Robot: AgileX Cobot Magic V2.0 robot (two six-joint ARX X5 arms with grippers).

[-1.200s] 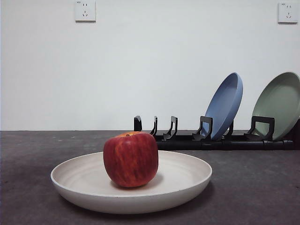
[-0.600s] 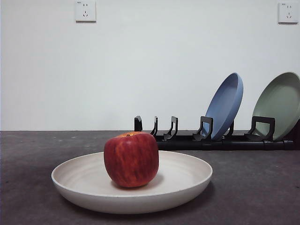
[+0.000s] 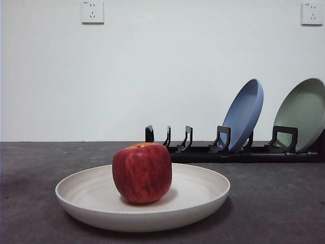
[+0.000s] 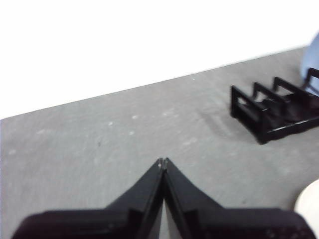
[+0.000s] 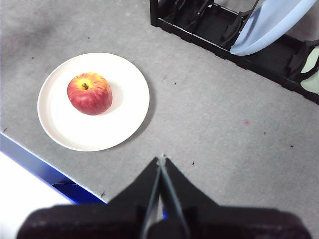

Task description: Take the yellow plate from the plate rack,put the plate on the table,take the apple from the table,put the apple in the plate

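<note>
The left gripper [image 4: 163,160] is being shown as two matte black jaws, each tapering from a broad, blocky base to a thin pointed tip, with flat angled faces and a faint sheen along the inner edges. The right gripper [image 5: 161,159] is being shown in the same form: two black wedge-shaped jaws rising from a wide dark base, with pale highlights being picked up at the very tips. Screws, cables and markings cannot be made out.

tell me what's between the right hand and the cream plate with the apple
Only bare dark grey table, seen in the right wrist view: the shut right hand hangs apart from the cream round plate holding the red apple.
</note>
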